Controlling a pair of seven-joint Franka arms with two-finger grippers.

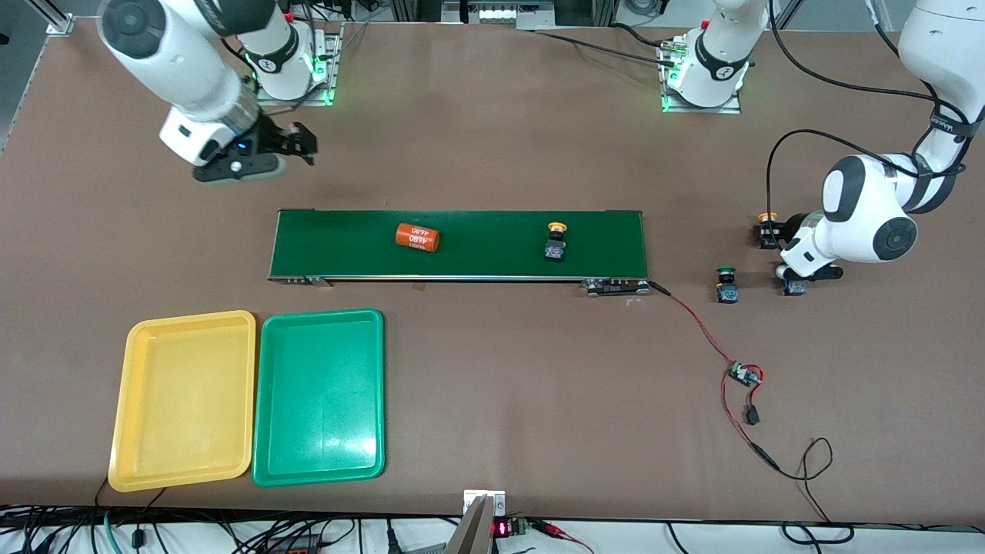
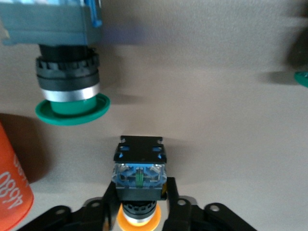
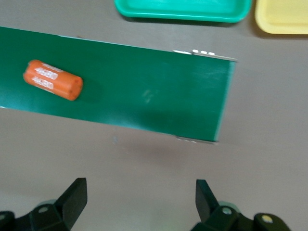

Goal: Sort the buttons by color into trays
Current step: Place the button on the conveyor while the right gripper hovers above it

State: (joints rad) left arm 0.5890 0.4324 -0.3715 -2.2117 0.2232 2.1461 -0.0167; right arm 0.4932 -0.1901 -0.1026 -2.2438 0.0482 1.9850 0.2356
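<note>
Left gripper (image 2: pixel 138 192) is down at table level off the conveyor belt's (image 1: pixel 477 254) end nearest the left arm. Its black fingers (image 2: pixel 108 195) are drawn in against the two sides of the held button (image 2: pixel 139 168), a switch with a black-blue block body and a yellow-orange cap, with the body pointing away from the wrist. Whether this button is lifted clear of the table cannot be told.

In the left wrist view a green-capped button (image 2: pixel 67 82) sits near the gripped one, apart from it. In the front view a second green-capped button (image 1: pixel 726 283) stands just beside this gripper, toward the right arm's end of the table. The held orange-capped button (image 1: pixel 767 223) is close by, farther from the front camera.

On the belt, well apart from the gripper toward the right arm's end, rest the belt button (image 1: pixel 555 242), yellow-capped, and then an orange cylinder (image 1: pixel 417 237) with white print.

The yellow tray (image 1: pixel 185 400) and green tray (image 1: pixel 319 396) lie side by side, touching or nearly so. They are at the right arm's end, nearer the front camera than the belt.

Right gripper (image 3: pixel 140 195) waits with fingers spread wide and holding nothing, over bare table between the right arm's base and the belt.
</note>
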